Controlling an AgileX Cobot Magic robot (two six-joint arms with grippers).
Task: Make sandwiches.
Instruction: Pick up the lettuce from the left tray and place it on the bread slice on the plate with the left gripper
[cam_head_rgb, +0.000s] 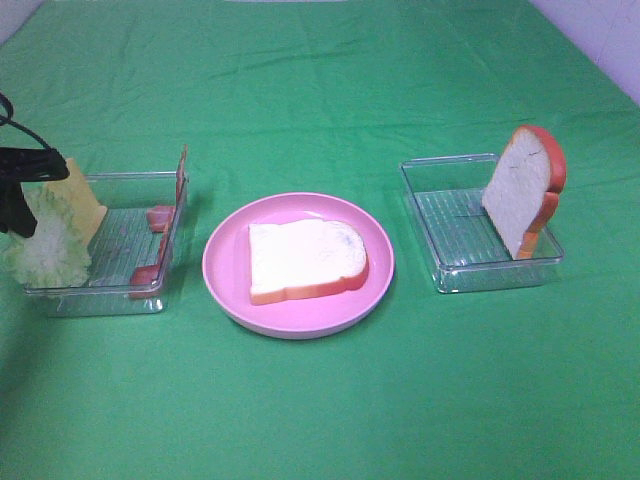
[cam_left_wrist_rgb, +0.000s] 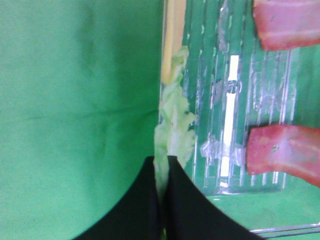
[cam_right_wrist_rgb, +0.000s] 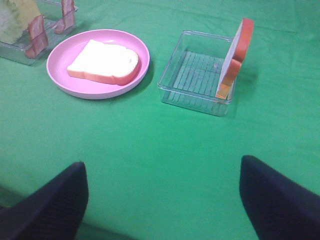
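Lettuce (cam_left_wrist_rgb: 175, 125) is being pinched by the left hand (cam_left_wrist_rgb: 162, 167) beside the clear tray (cam_head_rgb: 100, 303) at frame left (right hand (cam_right_wrist_rgb: 162, 200) is hanging spread). The next move is likely calling for a lift onto the plated bread slice (cam_head_rgb: 300, 260).

Bright, even light, soft shadows, white glare on the clear tray (cam_left_wrist_rgb: 231, 125), left wrist view blurry.

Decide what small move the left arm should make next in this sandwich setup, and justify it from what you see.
Probably lift straight up. The left gripper is shut on the lettuce, which stands at the clear tray's wall beside the cheese. One bread slice lies bare on the pink plate, ready for a filling.
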